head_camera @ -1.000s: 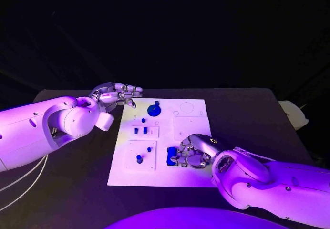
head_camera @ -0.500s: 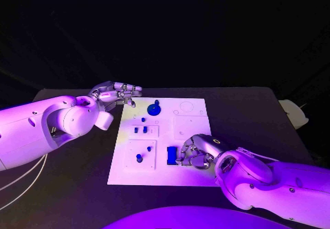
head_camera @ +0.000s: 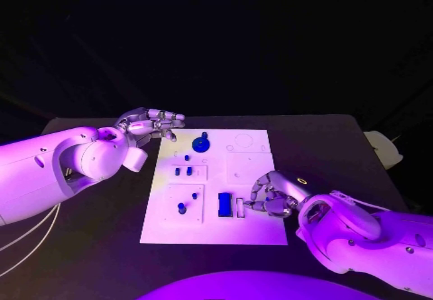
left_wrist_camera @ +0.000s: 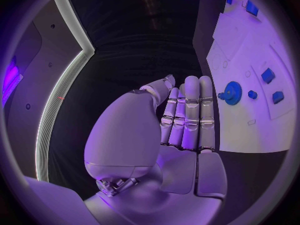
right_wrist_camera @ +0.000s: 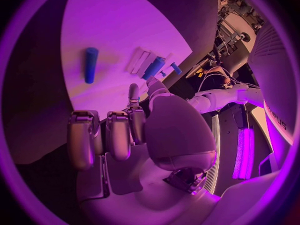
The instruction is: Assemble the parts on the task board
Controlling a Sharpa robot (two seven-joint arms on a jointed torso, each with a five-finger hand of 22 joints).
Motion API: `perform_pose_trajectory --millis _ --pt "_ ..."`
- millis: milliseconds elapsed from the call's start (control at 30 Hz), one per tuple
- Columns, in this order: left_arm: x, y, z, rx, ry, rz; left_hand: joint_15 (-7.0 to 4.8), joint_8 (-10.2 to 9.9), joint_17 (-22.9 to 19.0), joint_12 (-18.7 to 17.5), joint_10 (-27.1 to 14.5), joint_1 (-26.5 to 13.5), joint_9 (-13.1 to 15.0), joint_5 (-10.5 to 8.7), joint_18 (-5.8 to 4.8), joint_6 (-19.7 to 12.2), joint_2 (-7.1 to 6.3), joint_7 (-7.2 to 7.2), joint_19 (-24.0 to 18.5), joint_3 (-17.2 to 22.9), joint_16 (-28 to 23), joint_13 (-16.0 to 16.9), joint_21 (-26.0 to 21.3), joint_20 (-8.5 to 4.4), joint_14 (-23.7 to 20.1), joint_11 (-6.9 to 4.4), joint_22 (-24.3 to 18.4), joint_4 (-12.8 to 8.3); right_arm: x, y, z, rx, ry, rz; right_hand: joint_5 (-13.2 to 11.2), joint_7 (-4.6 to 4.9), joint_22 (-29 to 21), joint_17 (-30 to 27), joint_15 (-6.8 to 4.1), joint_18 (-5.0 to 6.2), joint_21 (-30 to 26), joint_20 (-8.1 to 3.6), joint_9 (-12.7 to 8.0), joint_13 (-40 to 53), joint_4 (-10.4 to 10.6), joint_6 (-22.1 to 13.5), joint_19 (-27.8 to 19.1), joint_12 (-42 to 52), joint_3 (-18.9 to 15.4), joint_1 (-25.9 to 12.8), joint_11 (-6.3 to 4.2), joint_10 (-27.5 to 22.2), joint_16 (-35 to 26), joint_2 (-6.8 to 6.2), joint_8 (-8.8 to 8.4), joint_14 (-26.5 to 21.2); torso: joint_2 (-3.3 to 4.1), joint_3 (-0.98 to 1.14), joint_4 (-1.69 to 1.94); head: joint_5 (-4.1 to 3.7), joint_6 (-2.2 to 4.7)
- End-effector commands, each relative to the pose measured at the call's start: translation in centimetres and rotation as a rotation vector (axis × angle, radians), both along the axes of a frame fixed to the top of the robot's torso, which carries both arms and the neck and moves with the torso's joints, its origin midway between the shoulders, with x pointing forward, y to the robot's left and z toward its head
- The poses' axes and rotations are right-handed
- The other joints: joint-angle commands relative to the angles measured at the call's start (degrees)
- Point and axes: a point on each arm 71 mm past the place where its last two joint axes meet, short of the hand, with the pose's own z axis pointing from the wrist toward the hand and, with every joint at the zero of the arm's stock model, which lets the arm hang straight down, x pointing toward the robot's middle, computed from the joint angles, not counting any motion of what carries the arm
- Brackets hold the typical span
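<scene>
The white task board (head_camera: 253, 228) lies in the middle of the table. A blue gear (head_camera: 200, 145) stands near its far edge, and several small blue parts (head_camera: 183, 170) sit in the left-hand recesses. A blue rectangular block (head_camera: 224, 204) stands next to a narrow bare slot (head_camera: 240, 207). My right hand (head_camera: 275, 195) hovers over the board's right side, just right of that slot, fingers half bent and holding nothing. A blue cylinder (right_wrist_camera: 91, 64) lies on the board (right_wrist_camera: 119, 25) ahead of that hand (right_wrist_camera: 125, 135). My left hand (head_camera: 149, 123) hangs at the board's far left corner, fingers straight (left_wrist_camera: 187, 115), holding nothing.
A pale object (head_camera: 386, 150) sits at the table's right edge. Bare black tabletop (head_camera: 334, 150) surrounds the board on both sides. In the left wrist view the gear (left_wrist_camera: 232, 92) and the board (left_wrist_camera: 250, 130) lie to the right of my fingers.
My right hand has drawn back to the right, off the blue block, and uncovered the block and the slot beside it. The left hand has not moved.
</scene>
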Motion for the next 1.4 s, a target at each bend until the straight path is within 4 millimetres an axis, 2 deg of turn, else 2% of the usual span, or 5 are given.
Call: perform_pose_trajectory --millis 33,200,400,700,1400 --pt "-0.1 -0.3 0.1 -0.015 -0.007 -0.02 0.05 0.4 -0.1 0.3 -0.4 -0.2 0.0 -0.14 0.72 -0.4 0.52 -0.04 0.1 -0.3 0.4 0.1 -0.3 0.2 -0.5 -0.09 -0.1 0.2 0.3 -1.7 0.5 0.012 -0.029 -0.044 -0.3 0.66 13.5 5.9 0.89 -0.49 -0.7 0.57 -1.1 4.8 0.7 -0.8 3.7 -0.7 0.3 -0.6 0.97 -0.4 -0.5 -0.51 -2.01 4.1 -0.12 -0.1 -0.04 -0.52 0.12" --pt "-0.2 -0.3 0.2 -0.017 -0.008 -0.022 0.05 0.4 -0.1 0.3 -0.4 -0.2 0.0 -0.14 0.72 -0.4 0.52 -0.04 0.1 -0.3 0.4 0.1 -0.3 0.2 -0.5 -0.09 -0.1 0.2 0.5 -4.5 0.7 -0.032 -0.036 -0.092 -0.4 1.25 13.4 5.6 1.36 -0.41 -1.1 1.06 -2.5 4.5 1.2 -0.7 3.6 -1.3 0.7 -0.9 1.5 -0.6 -0.7 -1.25 -4.09 4.1 -0.13 -0.05 -0.17 -1.04 0.2" --pt "-0.2 -0.3 0.1 -0.017 -0.008 -0.023 0.05 0.4 -0.1 0.3 -0.4 -0.2 0.0 -0.14 0.72 -0.4 0.52 -0.04 0.1 -0.3 0.4 0.1 -0.3 0.2 -0.5 -0.09 -0.1 0.2 0.5 -5.6 0.3 -0.073 -0.024 -0.104 -0.6 1.34 13.4 5.6 1.48 -0.39 -1.1 1.24 -3.2 4.4 1.6 -0.1 3.5 -1.4 1.0 -1.1 1.61 -0.7 -0.8 -1.32 -4.91 4.1 -0.07 -0.01 -0.11 -1.76 0.4" --pt "-0.2 -0.3 0.1 -0.016 -0.006 -0.024 0.05 0.4 -0.1 0.3 -0.4 -0.2 0.0 -0.14 0.72 -0.4 0.52 -0.04 0.1 -0.3 0.4 0.1 -0.3 0.2 -0.5 -0.09 -0.1 0.2 0.2 -5.5 -1.2 -0.121 0.023 -0.084 -1.1 1.14 13.3 5.4 1.47 -0.3 -1.5 1.39 -4.1 4.2 3.0 1.8 3.4 -1.8 1.4 -2.4 1.53 -0.8 -0.9 -1.4 -5.85 4.0 -0.03 -0.05 -0.01 -2.01 0.14" --pt "-0.2 -0.2 0.1 -0.015 -0.003 -0.024 0.06 0.4 -0.1 0.4 -0.4 -0.3 0.0 -0.14 0.72 -0.4 0.52 -0.05 0.1 -0.4 0.4 0.1 -0.4 0.22 -0.5 -0.09 -0.1 0.2 0.1 -4.0 -3.0 -0.159 0.068 -0.032 -1.1 0.87 13.3 5.4 1.32 -0.29 -1.5 1.3 -4.3 4.2 2.9 2.6 3.4 -1.8 1.6 -2.0 1.31 -0.8 -0.9 -1.8 -6.07 4.0 -0.03 -0.09 0.02 -1.87 -0.04"
